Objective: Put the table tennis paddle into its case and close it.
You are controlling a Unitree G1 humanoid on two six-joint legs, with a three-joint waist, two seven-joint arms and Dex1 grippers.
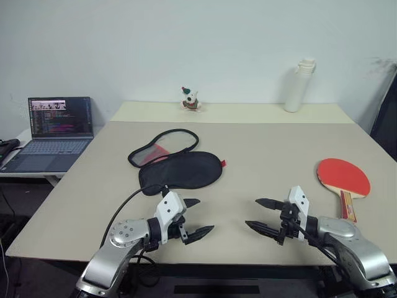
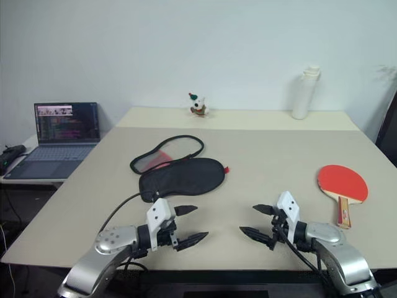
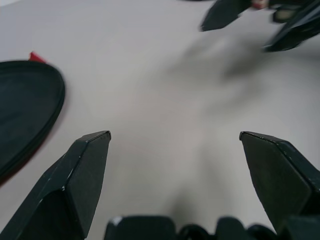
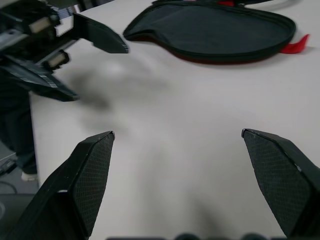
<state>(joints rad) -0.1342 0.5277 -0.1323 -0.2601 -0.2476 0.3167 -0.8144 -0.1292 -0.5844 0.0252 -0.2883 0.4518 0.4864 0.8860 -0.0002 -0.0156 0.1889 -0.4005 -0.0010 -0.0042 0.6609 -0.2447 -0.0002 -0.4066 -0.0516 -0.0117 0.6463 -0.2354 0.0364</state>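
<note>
both grippers hover over near edge of surface (image 1: 260,149), left gripper (image 1: 195,218) and right gripper (image 1: 263,215) spread wide, empty. case (image 1: 181,169) lies unzipped left of centre. table tennis paddle (image 1: 343,177) lies far right, well apart.

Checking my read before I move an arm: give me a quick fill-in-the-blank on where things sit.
1. The table tennis paddle lies nearest the ____ gripper.
2. The case lies unzipped, its top side coloured ____.
3. Both the left gripper and right gripper have their jaws ____.

Missing words: right; black; open
</note>
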